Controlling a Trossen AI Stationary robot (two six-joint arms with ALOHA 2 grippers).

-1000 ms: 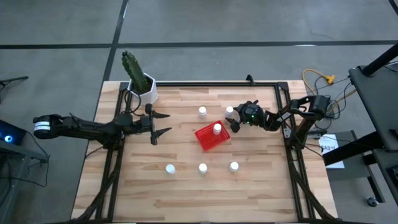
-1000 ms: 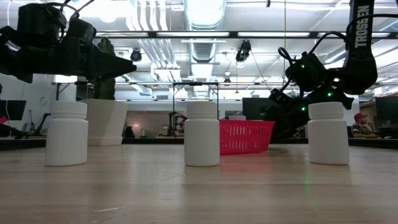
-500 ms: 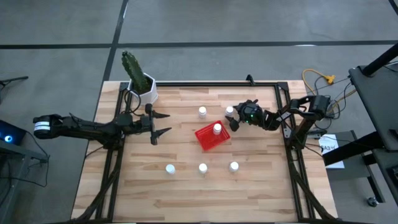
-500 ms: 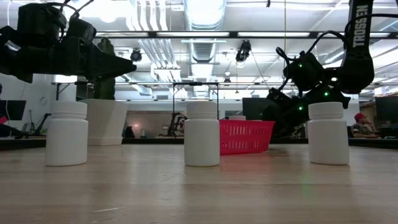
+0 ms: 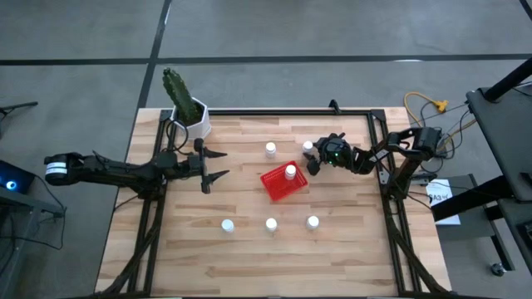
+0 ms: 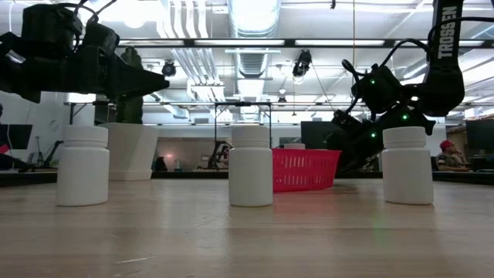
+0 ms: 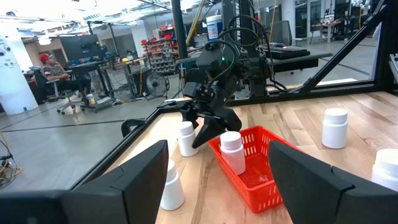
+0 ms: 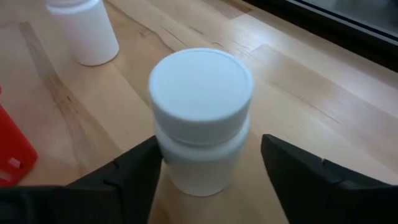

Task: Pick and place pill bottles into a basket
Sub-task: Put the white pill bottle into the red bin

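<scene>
The red basket (image 5: 278,184) sits mid-table with one white pill bottle (image 5: 289,172) standing in it. My right gripper (image 5: 311,159) is open just right of the basket. Its fingers stand on either side of another bottle (image 8: 199,118), which stands upright on the wood (image 5: 307,147). One bottle (image 5: 270,149) stands to the left of that bottle. Three bottles (image 5: 227,225) (image 5: 271,224) (image 5: 312,222) stand in a row nearer the near edge. My left gripper (image 5: 226,164) is open and empty, left of the basket. My right gripper's fingers (image 8: 134,171) flank the lower body (image 8: 205,168) of the upright bottle, slanting down from the table's right. One finger shows a gap to the bottle. Whether the other touches it I cannot tell. The bottle stands on the table.
A white pot with a green plant (image 5: 191,116) stands at the far left corner. A black frame (image 5: 283,112) runs along the table's far edge and sides. Bare wood lies between the basket and the near row of bottles.
My right gripper has edged a little toward the table's left, closer about the bottle it flanks. The bottles and the basket have stayed where they were.
</scene>
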